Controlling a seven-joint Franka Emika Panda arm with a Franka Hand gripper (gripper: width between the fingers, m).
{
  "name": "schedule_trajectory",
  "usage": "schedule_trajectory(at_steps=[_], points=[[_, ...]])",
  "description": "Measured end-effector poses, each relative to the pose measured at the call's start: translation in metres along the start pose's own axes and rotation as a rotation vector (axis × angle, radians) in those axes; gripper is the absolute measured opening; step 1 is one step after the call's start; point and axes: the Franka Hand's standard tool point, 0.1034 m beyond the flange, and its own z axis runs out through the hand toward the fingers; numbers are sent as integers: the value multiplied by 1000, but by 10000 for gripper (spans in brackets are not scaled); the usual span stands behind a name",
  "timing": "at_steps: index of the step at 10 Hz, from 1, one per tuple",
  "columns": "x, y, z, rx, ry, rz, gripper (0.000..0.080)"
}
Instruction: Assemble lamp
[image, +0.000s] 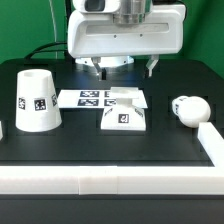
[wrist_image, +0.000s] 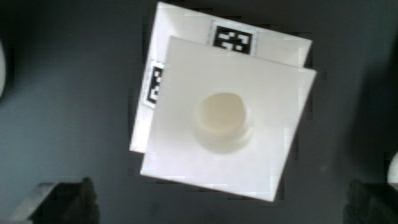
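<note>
The low square lamp base (image: 124, 115) lies in the middle of the black table, in front of the marker board. In the wrist view the base (wrist_image: 222, 105) fills the middle, its round socket facing up and tags on its sides. The tapered shade (image: 36, 100) stands wide end down at the exterior view's left. The rounded bulb (image: 188, 109) lies at the exterior view's right. My gripper (image: 120, 66) hangs above and behind the base, open and empty. In the wrist view the gripper (wrist_image: 221, 205) has dark fingertips (wrist_image: 63, 200) set wide apart beside the base's edge, touching nothing.
The marker board (image: 90, 98) lies flat behind the base. A white raised wall (image: 110, 178) runs along the table's front and turns up the exterior view's right side (image: 211, 140), close to the bulb. A green backdrop stands behind.
</note>
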Motion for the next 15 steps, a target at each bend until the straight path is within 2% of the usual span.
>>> schedule_trajectory(at_steps=[3,7,11,12,13,15], points=[[0,-3,2,17,4,136,699],[-10,-1,30,19,38,97,699],[-13,-1,48,22,32,95,699],[-12,-1,46,22,34,93,673],[-12,-1,46,22,34,92,540],[-11,-1,46,22,35,90,533]])
